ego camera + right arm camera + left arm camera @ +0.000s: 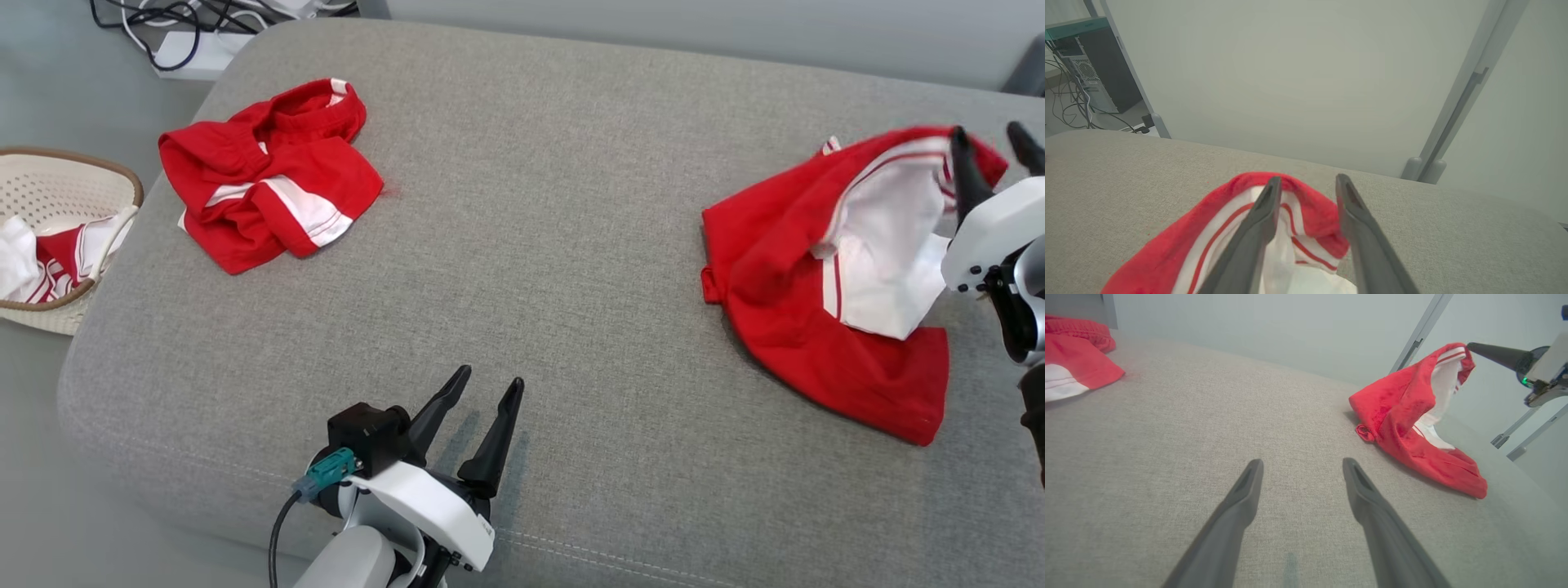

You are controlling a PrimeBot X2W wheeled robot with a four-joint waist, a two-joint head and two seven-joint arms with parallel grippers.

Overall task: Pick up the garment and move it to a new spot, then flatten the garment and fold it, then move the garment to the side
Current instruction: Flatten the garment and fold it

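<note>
While the garment [775, 269] lies heaped at the cushion's [555, 204] right end, its raised hem between the right gripper's [988, 139] 2 parted fingers, these should be lifted clear unsnagged; the left gripper [491, 380] is spread, empty.

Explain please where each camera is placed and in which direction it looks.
Head view: up on the robot, looking down at the grey cushion; left tool at the bottom, right tool at the right edge.
Left wrist view: low behind the left tool, facing across the cushion toward the red garment; the right tool shows too.
Right wrist view: behind the right tool, facing the garment's raised edge and the pale wall.
Shared: all three show this garment.
</note>
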